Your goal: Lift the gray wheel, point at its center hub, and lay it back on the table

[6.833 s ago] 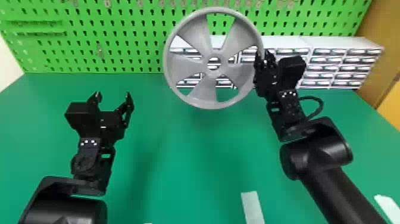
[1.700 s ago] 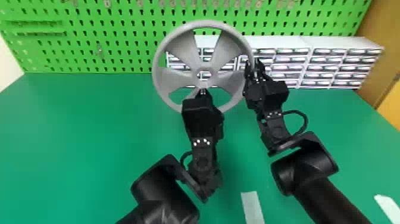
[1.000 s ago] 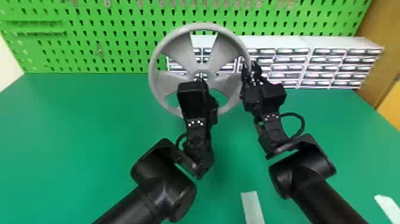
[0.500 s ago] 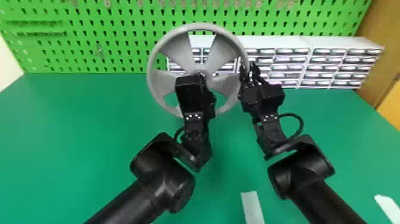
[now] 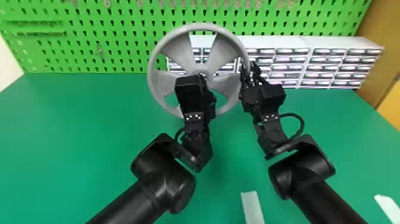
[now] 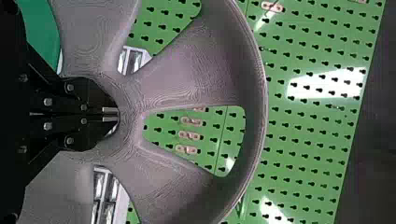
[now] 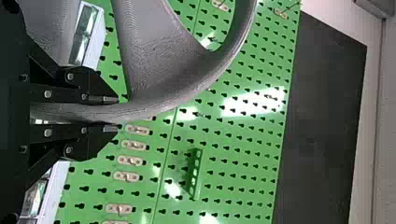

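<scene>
Gray wheel [image 5: 178, 49] aloft, I had brought my left pincer [image 6: 110, 115] across from well out to the left, where its fingers had stood spread; now they were together, their tips at the center hub [image 5: 200, 72]. Whether they touched it I could not tell. To my mind the pointing was under way and perhaps nearly done, with only the laying down left.

My right pincer [image 7: 110, 114] was clamped on the rim [image 7: 177, 100], one finger on either side, and it had shifted a little leftward, wheel and all. The wheel stood roughly upright above the green surface [image 5: 74, 134], its hub just beyond my left pincer, its right edge in my right one. I judged that the left should back off before the right lowered it, lest they knock. Behind stood the white drawers [image 5: 285, 65], and past them the green pegboard [image 5: 119, 44].
</scene>
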`<state>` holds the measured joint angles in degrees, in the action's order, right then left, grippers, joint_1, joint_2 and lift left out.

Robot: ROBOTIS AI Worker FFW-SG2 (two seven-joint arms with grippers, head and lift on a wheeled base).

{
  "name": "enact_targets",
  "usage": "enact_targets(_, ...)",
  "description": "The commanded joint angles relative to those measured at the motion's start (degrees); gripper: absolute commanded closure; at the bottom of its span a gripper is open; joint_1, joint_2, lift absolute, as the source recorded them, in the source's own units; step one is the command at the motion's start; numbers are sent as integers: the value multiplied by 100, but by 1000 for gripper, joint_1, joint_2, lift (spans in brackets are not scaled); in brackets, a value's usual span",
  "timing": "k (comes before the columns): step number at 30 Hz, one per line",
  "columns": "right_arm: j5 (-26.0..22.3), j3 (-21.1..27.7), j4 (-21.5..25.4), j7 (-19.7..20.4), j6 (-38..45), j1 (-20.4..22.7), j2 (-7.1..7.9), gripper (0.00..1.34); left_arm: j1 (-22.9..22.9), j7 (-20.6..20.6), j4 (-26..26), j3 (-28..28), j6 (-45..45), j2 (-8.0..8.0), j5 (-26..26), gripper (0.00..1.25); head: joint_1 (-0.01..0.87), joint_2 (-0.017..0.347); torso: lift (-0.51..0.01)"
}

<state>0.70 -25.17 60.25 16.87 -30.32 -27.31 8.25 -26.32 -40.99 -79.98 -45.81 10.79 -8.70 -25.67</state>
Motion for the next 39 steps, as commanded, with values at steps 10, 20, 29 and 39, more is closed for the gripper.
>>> enact_targets(10, 0, 12, 13, 0, 0, -2, -7, 1228, 4, 12, 9, 20, 2, 0, -9, 1179, 692, 48, -96)
enact_targets(20, -9, 12, 13, 0, 0, 6, -7, 1228, 13, 21, 18, 37, 11, 9, -9, 1179, 692, 48, -96)
enact_targets(29, 0, 12, 13, 0, 0, 6, -7, 1228, 13, 91, 26, 55, 11, 9, -53, 1179, 692, 48, -96)
enact_targets(39, 0, 12, 13, 0, 0, 6, 2, 1228, 13, 126, 26, 64, 19, 18, -70, 1179, 692, 48, -96)
